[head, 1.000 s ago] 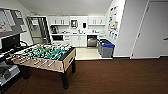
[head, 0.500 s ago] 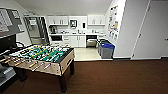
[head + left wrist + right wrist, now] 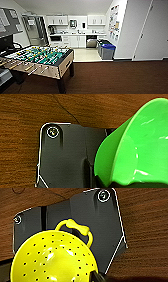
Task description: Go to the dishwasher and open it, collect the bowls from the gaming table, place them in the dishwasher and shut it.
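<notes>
A bright green bowl (image 3: pixel 135 149) hangs over the brown wood-look floor in the left wrist view, with my left gripper (image 3: pixel 112 183) shut on its rim. In the right wrist view my right gripper (image 3: pixel 97 277) is shut on the rim of a yellow perforated bowl (image 3: pixel 52 260) with a loop handle. The dishwasher (image 3: pixel 91 42), steel-fronted with a dark top, sits far off under the kitchen counter in the head view; I cannot tell how its door stands. The gaming table is close at the left in the head view.
A table-football table (image 3: pixel 42 60) with a green field stands close at the left. Blue-lidded grey bins (image 3: pixel 107 50) sit at the kitchen's right side beside a white wall (image 3: pixel 130 30). Brown floor (image 3: pixel 112 77) stretches ahead toward the pale kitchen floor.
The whole head view has shifted a little, with the table-football table slightly nearer and further left: the camera has moved. Nothing in the room has moved.
</notes>
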{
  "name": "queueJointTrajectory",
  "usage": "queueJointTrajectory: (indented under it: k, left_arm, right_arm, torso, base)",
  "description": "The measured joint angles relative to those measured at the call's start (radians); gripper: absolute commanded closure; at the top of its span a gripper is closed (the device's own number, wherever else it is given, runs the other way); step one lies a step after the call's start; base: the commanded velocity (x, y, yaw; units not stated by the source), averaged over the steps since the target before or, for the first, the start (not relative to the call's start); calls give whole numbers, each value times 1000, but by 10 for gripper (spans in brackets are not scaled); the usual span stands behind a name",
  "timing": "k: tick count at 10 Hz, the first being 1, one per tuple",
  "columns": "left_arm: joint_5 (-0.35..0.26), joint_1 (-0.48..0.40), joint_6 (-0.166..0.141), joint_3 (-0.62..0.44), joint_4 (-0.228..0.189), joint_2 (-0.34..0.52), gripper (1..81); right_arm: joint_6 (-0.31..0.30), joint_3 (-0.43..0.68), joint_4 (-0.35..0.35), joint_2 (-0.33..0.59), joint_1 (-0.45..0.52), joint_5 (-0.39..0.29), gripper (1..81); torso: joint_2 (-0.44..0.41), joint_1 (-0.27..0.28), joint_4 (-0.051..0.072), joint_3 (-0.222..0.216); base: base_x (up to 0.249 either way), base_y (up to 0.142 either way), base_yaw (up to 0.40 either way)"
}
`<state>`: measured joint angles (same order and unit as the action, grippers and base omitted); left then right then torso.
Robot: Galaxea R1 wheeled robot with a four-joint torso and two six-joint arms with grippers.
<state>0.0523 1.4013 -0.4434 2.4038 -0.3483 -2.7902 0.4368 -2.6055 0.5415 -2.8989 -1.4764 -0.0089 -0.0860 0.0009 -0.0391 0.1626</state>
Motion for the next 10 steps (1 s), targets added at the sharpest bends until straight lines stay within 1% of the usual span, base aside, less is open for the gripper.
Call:
queueJointTrajectory:
  k: [5, 8, 10]
  left_arm:
    - [-1, -2, 0, 0, 0, 0, 811]
    - [0, 0, 0, 0, -1, -2, 811]
    - [0, 0, 0, 1, 0, -1, 811]
  right_arm:
    - [0, 1, 0, -3, -2, -4, 811]
    - [0, 0, 0, 0, 8, 5, 811]
    - [0, 0, 0, -1, -5, -3, 811]
  torso:
    - [0, 0, 0, 0]
    - [0, 0, 0, 0]
    - [1, 0, 0, 0]
  base:
    - [189, -71, 0]
    - [189, -78, 0]
    - [168, 0, 0]
